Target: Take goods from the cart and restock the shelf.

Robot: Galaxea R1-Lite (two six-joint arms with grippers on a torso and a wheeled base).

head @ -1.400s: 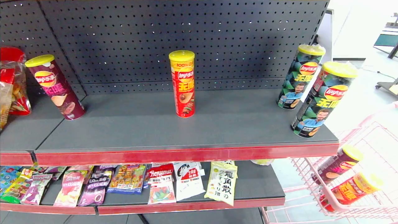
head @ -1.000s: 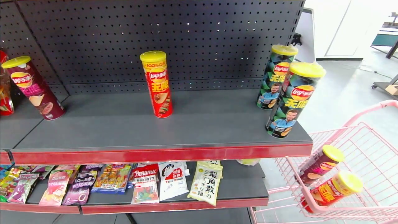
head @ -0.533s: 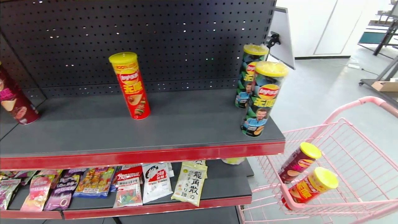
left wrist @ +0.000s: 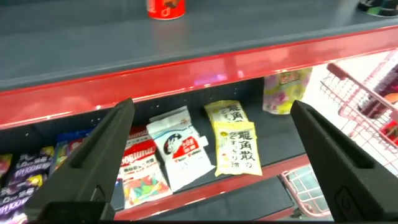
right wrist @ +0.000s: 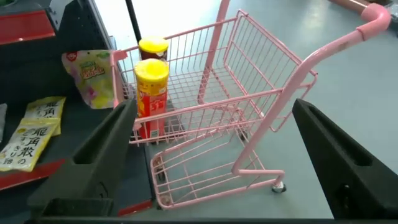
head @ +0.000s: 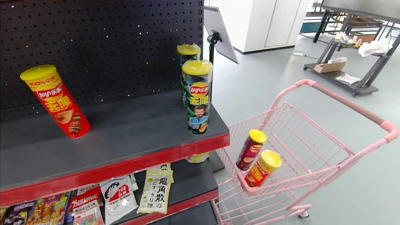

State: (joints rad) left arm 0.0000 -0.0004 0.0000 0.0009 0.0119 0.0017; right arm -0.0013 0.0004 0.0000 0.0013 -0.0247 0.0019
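The shelf (head: 131,137) on the left carries upright cans (head: 197,97); the pink cart (head: 345,104) to its right holds a maroon can (head: 251,150) and a red can (head: 263,168). Wrist views add the left hand (left wrist: 211,165), spread facing the lower-shelf packets (left wrist: 180,149), and the right hand (right wrist: 217,158), spread facing the cart.

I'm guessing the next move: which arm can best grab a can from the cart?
Probably right. The open right gripper faces the cart and its red can; the left gripper faces shelf snack bags.

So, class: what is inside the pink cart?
Two yellow-lidded cans lean in the upper basket of the pink cart: a maroon can and a red can. The rim partly hides the red can's base.
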